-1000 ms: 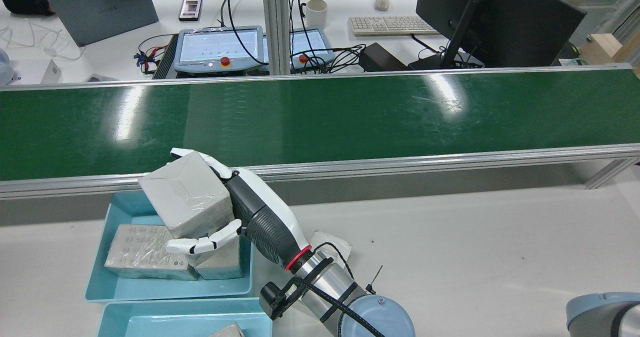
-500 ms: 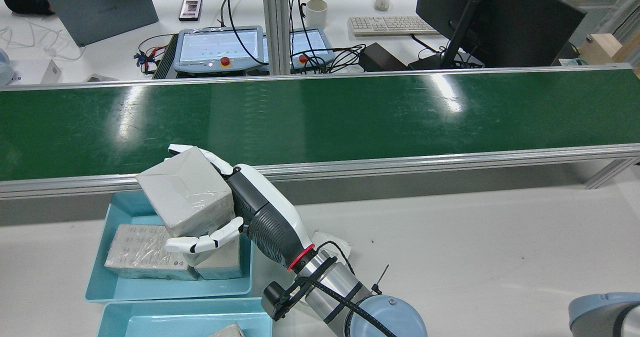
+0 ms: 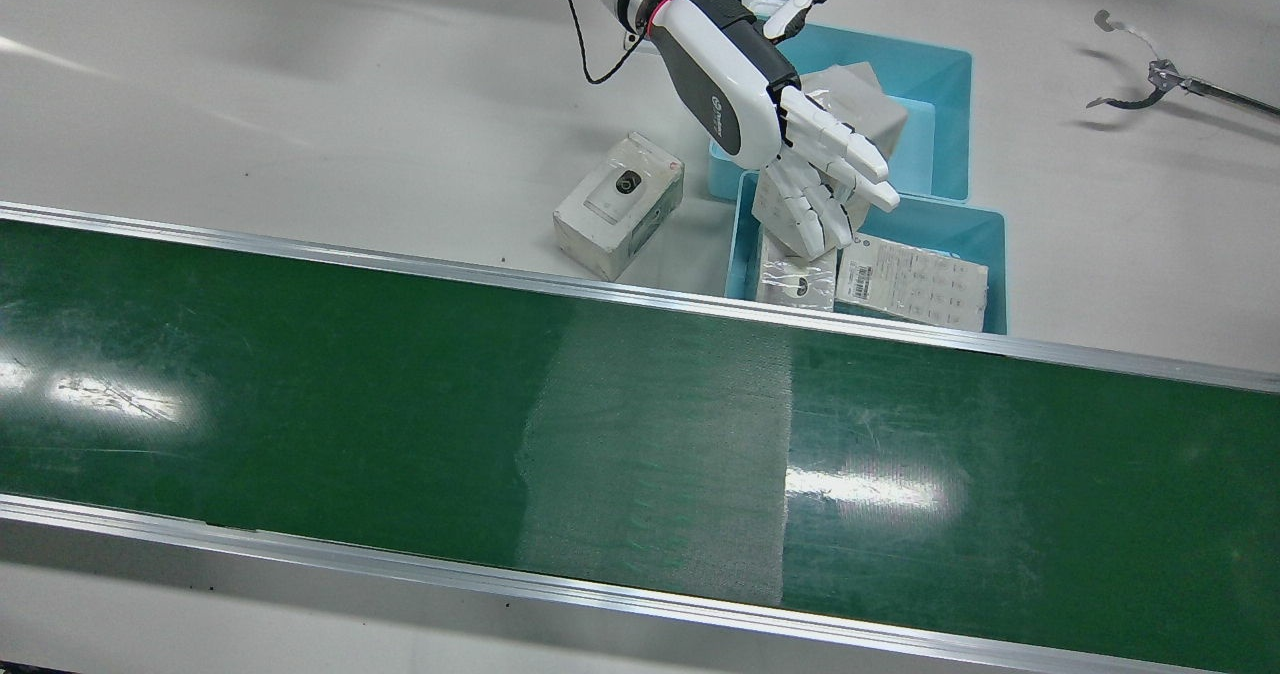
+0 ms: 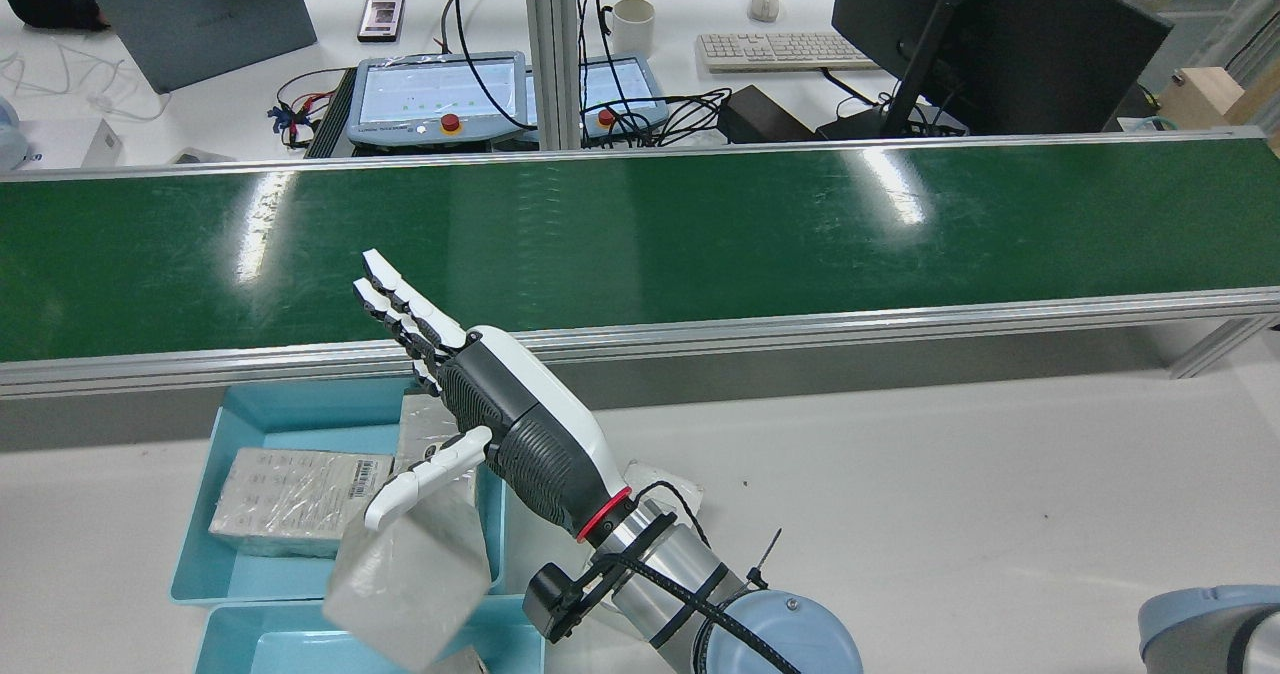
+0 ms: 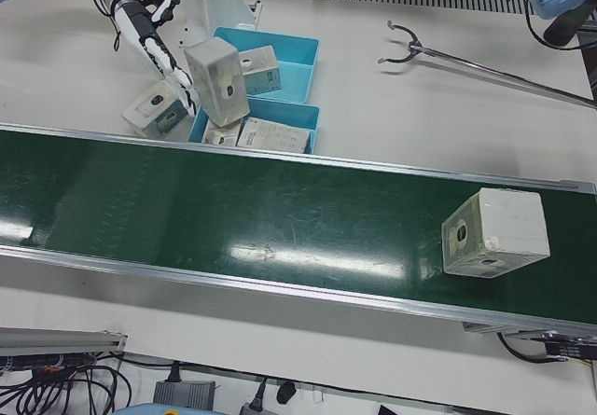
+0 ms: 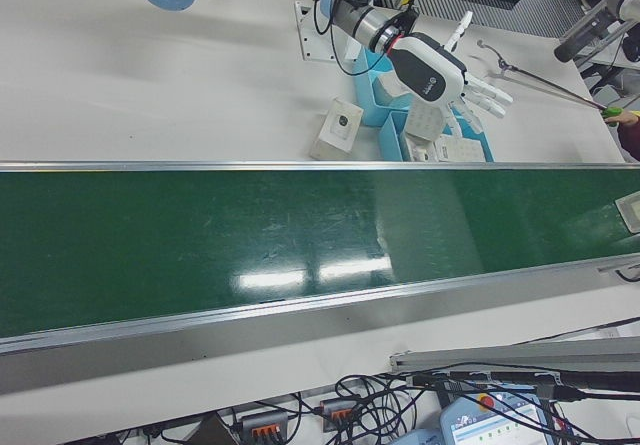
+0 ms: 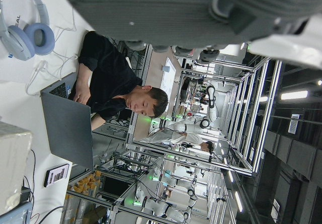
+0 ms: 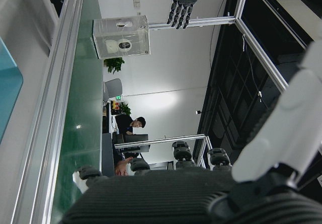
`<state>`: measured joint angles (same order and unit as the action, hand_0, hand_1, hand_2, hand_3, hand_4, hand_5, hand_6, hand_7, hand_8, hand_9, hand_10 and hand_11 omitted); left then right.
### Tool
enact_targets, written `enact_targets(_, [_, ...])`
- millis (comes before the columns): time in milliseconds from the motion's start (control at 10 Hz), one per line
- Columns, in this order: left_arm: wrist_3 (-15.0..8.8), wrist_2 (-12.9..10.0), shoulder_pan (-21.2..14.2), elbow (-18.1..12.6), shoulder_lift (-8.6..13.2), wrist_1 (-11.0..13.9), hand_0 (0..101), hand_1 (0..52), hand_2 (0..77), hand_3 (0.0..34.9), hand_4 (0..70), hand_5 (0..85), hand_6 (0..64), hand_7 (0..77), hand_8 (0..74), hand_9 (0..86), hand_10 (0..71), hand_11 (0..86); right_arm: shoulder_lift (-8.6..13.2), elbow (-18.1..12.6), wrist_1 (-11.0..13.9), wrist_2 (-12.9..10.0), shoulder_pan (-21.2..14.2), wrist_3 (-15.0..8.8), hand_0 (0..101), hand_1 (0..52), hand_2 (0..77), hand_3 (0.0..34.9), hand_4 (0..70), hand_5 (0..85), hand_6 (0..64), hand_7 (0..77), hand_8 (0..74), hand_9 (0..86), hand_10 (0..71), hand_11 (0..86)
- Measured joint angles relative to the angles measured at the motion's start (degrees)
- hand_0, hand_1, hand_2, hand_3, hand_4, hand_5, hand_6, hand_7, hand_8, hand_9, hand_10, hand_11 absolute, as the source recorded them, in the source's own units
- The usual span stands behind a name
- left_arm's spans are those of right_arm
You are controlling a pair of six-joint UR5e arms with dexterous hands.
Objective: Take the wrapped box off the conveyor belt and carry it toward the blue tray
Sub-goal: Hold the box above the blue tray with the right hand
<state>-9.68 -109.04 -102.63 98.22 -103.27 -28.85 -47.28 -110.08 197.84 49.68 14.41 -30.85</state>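
My right hand (image 4: 480, 414) is open with fingers stretched toward the conveyor belt (image 4: 700, 224); it also shows in the front view (image 3: 760, 94), the left-front view (image 5: 154, 37) and the right-front view (image 6: 440, 65). The wrapped box (image 4: 410, 574) is out of the hand. It is blurred and tilted just below the thumb, over the edge between the two blue trays (image 4: 250, 414) (image 4: 230, 634). In the left-front view the box (image 5: 216, 79) hangs tilted beside the fingers, above the trays (image 5: 308, 47). Of my left arm only the elbow (image 4: 1200, 624) shows.
Flat wrapped packs (image 4: 290, 499) lie in the tray nearer the belt. A wrapped box (image 3: 618, 204) lies on the table beside the trays. Another wrapped box (image 5: 494, 233) rides the belt far off. A long metal tool (image 3: 1150, 79) lies on the table.
My right hand has opened and its fingers have straightened toward the belt. The wrapped box has left the hand and dropped toward the trays.
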Motion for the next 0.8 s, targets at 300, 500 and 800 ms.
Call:
enact_targets(300, [0.0,0.0,0.0,0.0,0.0,0.0,0,0.0,0.5,0.0,0.0,1.1,0.0,0.5,0.0,0.0,0.5,0.0,-0.3,-1.0,0.0,0.2,0.1,0.0,32,1.6,1.6,30.2,0.0,0.5,0.0,2.2,0.0,1.6,0.0,1.6])
enact_targets(500, [0.0,0.0,0.0,0.0,0.0,0.0,0,0.0,0.5,0.0,0.0,1.1,0.0,0.0,0.0,0.0,0.0,0.0,-2.5,-5.0,1.3,0.5,2.4,-0.4,38,4.9,1.6,30.2,0.0,0.5,0.0,4.4,0.0,1.6,0.0,1.1])
enact_targets(800, [0.0,0.0,0.0,0.0,0.0,0.0,0,0.0,0.5,0.0,0.0,1.1,0.0,0.0,0.0,0.0,0.5,0.0,-5.6,-13.1,14.1,3.9,13.6,-0.3,40,6.5,1.6,30.3,0.0,0.5,0.0,4.4,0.0,1.6,0.0,1.1])
